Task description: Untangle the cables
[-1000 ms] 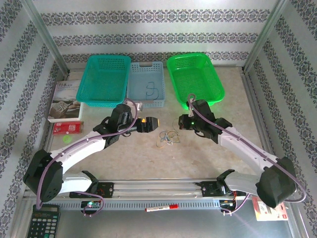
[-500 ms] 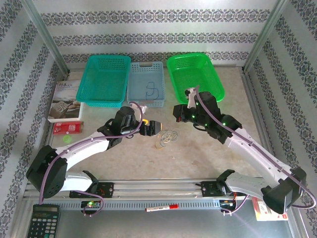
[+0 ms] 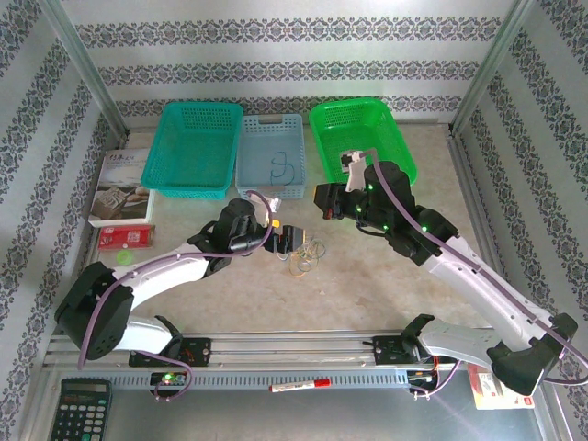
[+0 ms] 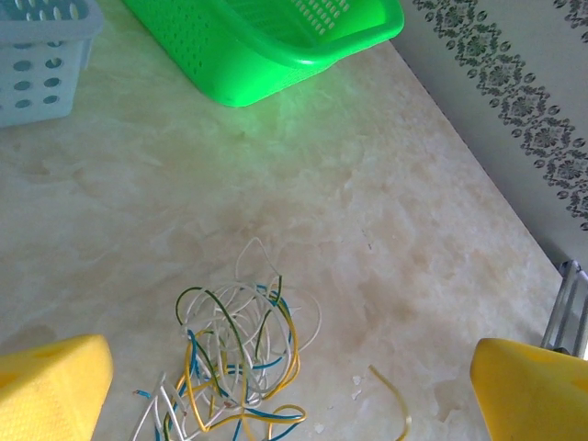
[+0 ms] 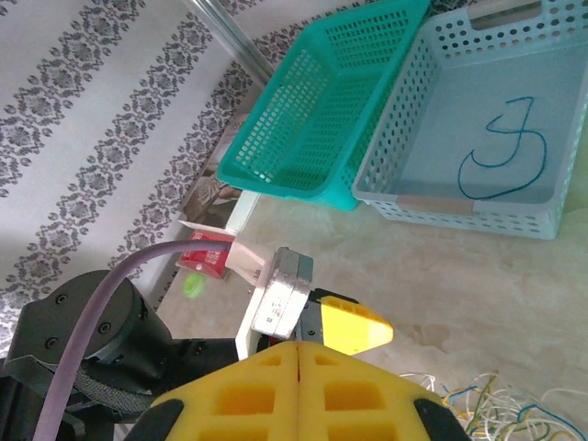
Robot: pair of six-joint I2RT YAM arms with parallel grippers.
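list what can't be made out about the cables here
Left wrist: cables run off the bottom edge, so their full extent and crossings are unclear.
Top: the bunch is too small to count strands or colours.
Right wrist: the shut right hand blocks most of the bunch; a few strands peek out at the bottom right.

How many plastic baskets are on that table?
3: a teal basket at the back left, a pale blue basket beside it in the middle, and a green basket at the back right. None seems hidden.

cables on table, left tool just beside, baskets behind
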